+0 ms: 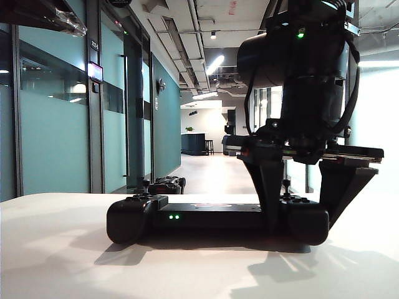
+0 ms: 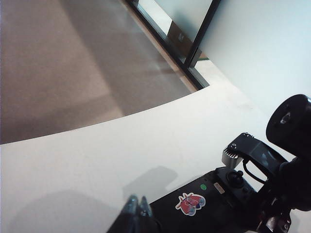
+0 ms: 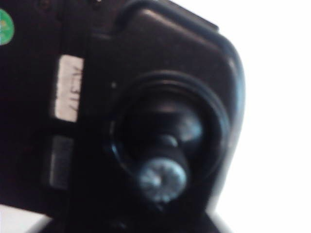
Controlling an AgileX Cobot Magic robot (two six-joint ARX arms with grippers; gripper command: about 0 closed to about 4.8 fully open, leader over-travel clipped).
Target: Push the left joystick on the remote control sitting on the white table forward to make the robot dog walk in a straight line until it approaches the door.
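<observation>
The remote control (image 1: 212,218) lies flat on the white worktop (image 1: 62,255), low in the middle of the exterior view, with its two green lights left of centre on the near edge. The left joystick (image 1: 145,183) stands upright on that lit half, at the left end, with nothing touching it. Beyond the worktop's far edge, just right of that stick in the picture, the robot dog (image 1: 168,184) crouches low on the corridor floor.

The right tool (image 1: 303,218) hangs over the opposite, right end of the controller. Its jaws are spread wide: one finger comes down in front of the middle bar and the other stands off the outer end. Between them rises the other thumbstick (image 1: 287,184), which fills the right wrist view (image 3: 163,177), blurred and very close. The left tool (image 2: 136,209) shows at the lower edge of its wrist view, tips drawn almost together and holding nothing, above the controller's near part.

As I read it, the stick under the right tool is the twin, not the one the task names. Whichever tool makes the push should place one fingertip behind the cap and press gently along the controller's short axis. It should keep the pressure level, so the body does not slide on the smooth worktop and the dog walks straight.
</observation>
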